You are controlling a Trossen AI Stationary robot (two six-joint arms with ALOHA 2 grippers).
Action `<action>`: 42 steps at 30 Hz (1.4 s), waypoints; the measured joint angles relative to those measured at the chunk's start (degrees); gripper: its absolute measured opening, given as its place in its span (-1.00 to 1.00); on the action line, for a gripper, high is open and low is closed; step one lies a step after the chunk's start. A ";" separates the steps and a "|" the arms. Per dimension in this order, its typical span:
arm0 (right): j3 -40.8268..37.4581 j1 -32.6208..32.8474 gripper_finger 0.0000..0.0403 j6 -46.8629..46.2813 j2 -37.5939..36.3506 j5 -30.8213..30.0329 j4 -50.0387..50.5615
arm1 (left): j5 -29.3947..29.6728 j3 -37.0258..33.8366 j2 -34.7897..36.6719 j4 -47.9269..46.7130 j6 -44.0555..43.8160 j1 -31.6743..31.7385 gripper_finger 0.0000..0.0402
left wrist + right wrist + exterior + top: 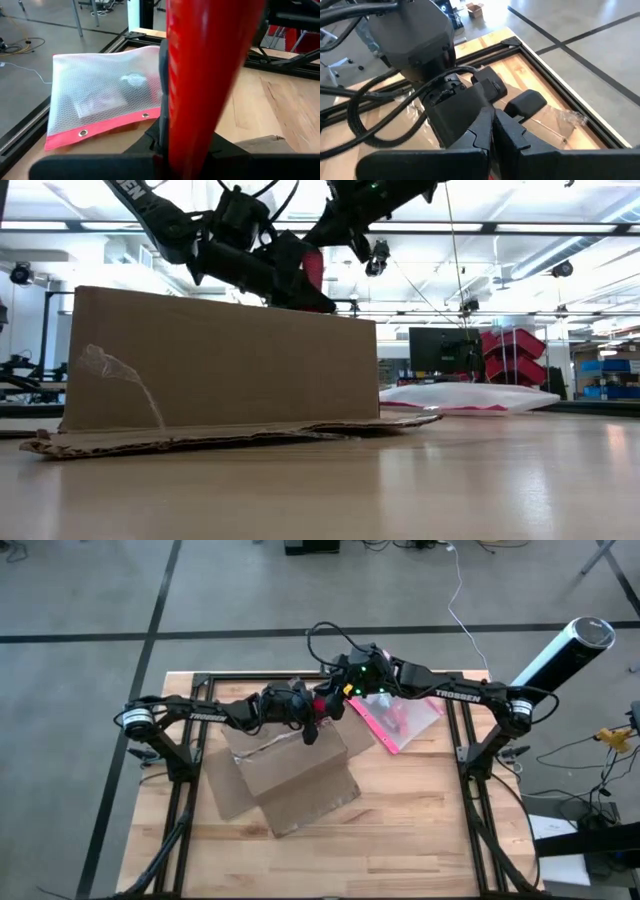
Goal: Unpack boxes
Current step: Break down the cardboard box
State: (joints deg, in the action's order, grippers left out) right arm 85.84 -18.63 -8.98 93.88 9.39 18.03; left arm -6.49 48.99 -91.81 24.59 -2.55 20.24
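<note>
Over the rear-centre of the desk, both arms are meeting above the far edge of the cardboard box. Left end effector is gripping a red tool, blade-like from what I can see, and hovering at the box's back corner. Right end effector is sitting just beside it with fingers pressed together; a sliver of red is showing under them, so I can't tell whether they're pinching anything.

Box is standing with walls upright, flaps splayed, long axis running diagonally from front-left toward rear-right, peeled clear tape hanging on its side. Box is sitting below and forward of both end effectors; left one is nearer.

Mesh zip pouch with pink edge is lying just right of the box, under the right arm. Open room is toward the front and front-right; rear is crowded by the two wrists, so collision risk looks highest there.
</note>
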 joint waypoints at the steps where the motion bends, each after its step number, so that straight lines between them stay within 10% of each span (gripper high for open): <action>1: 0.04 0.00 -1.00 1.14 -0.46 -0.06 1.79 | -0.09 0.00 0.00 -0.01 -0.09 -0.04 -0.89; 18: -4.06 4.70 -1.00 6.11 -7.34 3.33 14.63 | -0.03 -0.04 0.04 1.37 -0.50 0.10 -0.89; 42: -18.48 6.56 -1.00 -9.60 4.32 -2.27 -6.93 | -0.46 -0.07 0.79 0.66 -3.57 0.12 -0.89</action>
State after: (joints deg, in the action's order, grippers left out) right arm 67.36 -12.07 -18.58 98.20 7.12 11.09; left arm -6.95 48.93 -91.02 25.25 -6.12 20.36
